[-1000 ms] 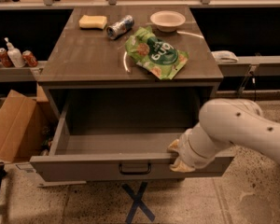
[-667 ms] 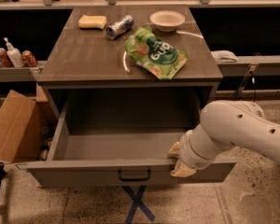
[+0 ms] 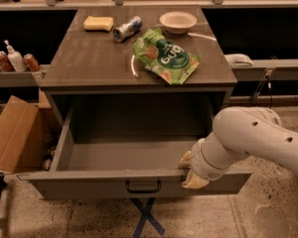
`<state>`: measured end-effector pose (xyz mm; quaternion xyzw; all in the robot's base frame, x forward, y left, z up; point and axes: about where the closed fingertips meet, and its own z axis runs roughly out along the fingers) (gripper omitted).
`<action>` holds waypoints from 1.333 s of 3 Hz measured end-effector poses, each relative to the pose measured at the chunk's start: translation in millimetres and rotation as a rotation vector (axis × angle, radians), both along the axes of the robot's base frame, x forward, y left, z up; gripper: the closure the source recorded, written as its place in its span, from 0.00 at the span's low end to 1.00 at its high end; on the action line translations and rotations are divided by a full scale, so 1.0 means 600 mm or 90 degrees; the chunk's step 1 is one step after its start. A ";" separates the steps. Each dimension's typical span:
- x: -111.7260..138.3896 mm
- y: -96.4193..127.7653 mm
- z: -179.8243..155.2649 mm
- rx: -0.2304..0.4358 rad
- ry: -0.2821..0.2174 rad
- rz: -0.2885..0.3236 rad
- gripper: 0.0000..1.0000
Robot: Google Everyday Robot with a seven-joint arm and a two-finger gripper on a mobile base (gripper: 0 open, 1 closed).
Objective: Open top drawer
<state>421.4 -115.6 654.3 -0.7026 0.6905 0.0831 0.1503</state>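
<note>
The top drawer [image 3: 89,182] stands pulled far out of the grey-brown cabinet, and its deep plain box is empty inside. Its flat front panel carries a small dark bar handle [image 3: 143,186] at the centre. My gripper [image 3: 190,171] sits at the right part of the drawer's front edge, its tan fingertips over the rim, to the right of the handle. The white arm [image 3: 258,135] comes in from the right and hides the drawer's right corner.
On the cabinet top [image 3: 89,63] lie a green snack bag [image 3: 165,56], a can on its side [image 3: 127,28], a yellow sponge [image 3: 99,23] and a white bowl [image 3: 178,21]. A cardboard box [image 3: 12,133] stands left. Cans and a bottle [image 3: 15,61] sit on a left shelf.
The drawer has slid further out toward the camera, and my gripper has moved with its front edge, toward the camera.
</note>
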 end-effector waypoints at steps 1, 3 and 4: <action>0.005 -0.001 0.002 0.002 -0.001 0.005 0.35; 0.076 -0.038 0.089 -0.022 -0.046 0.002 0.00; 0.099 -0.061 0.143 -0.043 -0.070 -0.012 0.00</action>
